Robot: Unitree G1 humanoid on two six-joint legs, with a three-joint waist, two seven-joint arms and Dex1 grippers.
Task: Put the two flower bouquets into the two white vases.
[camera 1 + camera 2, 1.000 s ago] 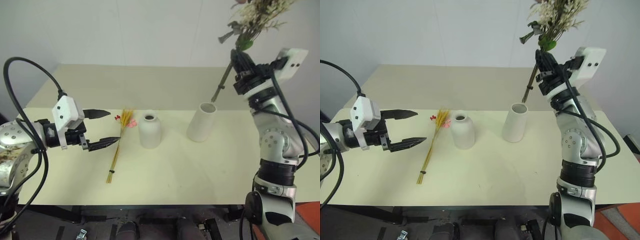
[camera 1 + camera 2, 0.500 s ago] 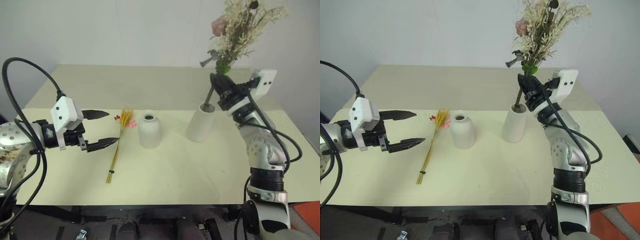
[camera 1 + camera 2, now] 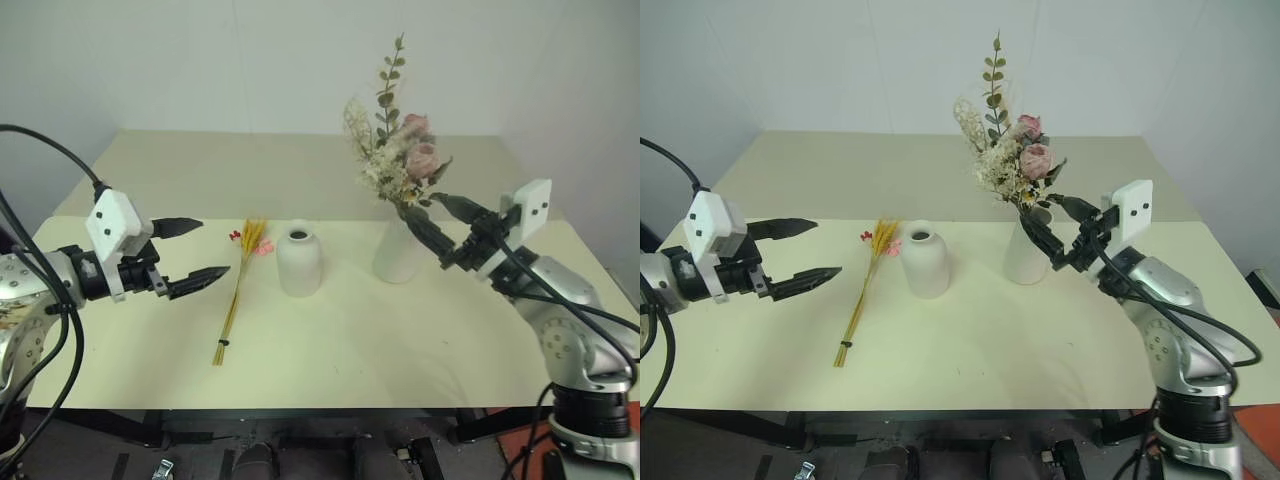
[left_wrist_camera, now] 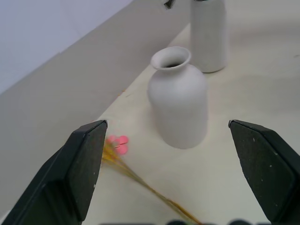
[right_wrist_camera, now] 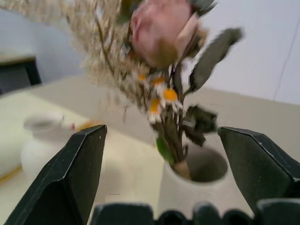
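Bouquets, two. Rose bouquet [image 3: 398, 160]: pink roses, cream sprigs, green leaves, one tall leafy stem; stands upright in the tall vase [image 3: 399, 250], stems down in its wide mouth. Wheat bundle [image 3: 238, 285]: slim yellow stalks with small pink and red blooms at the far end; lies flat on the table [image 3: 330, 340], just left of the short vase [image 3: 299, 259] and apart from it.

Vases, two, matte white, side by side near mid-table. Tall vase holds the roses. Short vase, rounded with a narrow neck, holds nothing.

Right gripper [image 3: 443, 229]: fingers spread wide, released, just right of the tall vase, gripping nothing. Left gripper [image 3: 193, 252]: fingers wide apart, empty, hovering left of the wheat bundle.

Bare tabletop lies near of both vases; wide far strip runs to the wall.
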